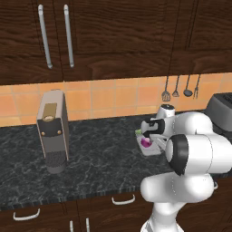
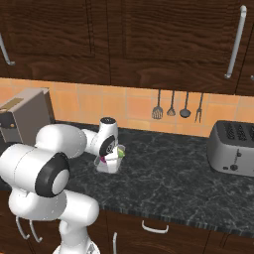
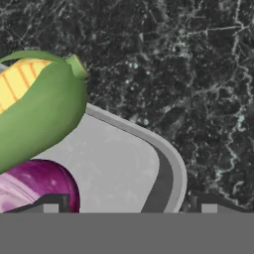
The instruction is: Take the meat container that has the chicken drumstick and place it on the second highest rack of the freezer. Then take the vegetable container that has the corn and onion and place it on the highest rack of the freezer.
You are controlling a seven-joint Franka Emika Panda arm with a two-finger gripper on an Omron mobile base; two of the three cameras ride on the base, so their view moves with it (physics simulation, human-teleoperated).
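We saw the tool [image 3: 126,203] low over the vegetable container [image 3: 124,158] on the dark marbled table [image 1: 99,154], its two dark fingertips [image 3: 47,203] spread wide apart. One tip sat in front of the onion [image 3: 34,186] and the other just outside the container's rounded grey rim, so that the corner of the tray lay between them. We could not tell whether either tip touched the tray, and nothing was clamped.

In the hand view the corn [image 3: 34,119] lay across the tray in its green husk, yellow kernels showing at one side, its blunt stem end reaching over the rim. The purple onion sat just beside it on the pale grey floor of the container.

From the left base view the container [image 1: 149,147] stood toward the right of the table, partly hidden behind the white arm, with the magenta onion [image 1: 146,142] visible inside. A tall grey-brown coffee machine [image 1: 53,131] stood well apart to its left. From the right base view the tray [image 2: 110,163] sat under the hand, a toaster [image 2: 233,148] stood far to the right, and four utensils [image 2: 178,106] hung on the orange tiled wall [image 2: 124,106] below dark wooden cabinets [image 2: 149,39].
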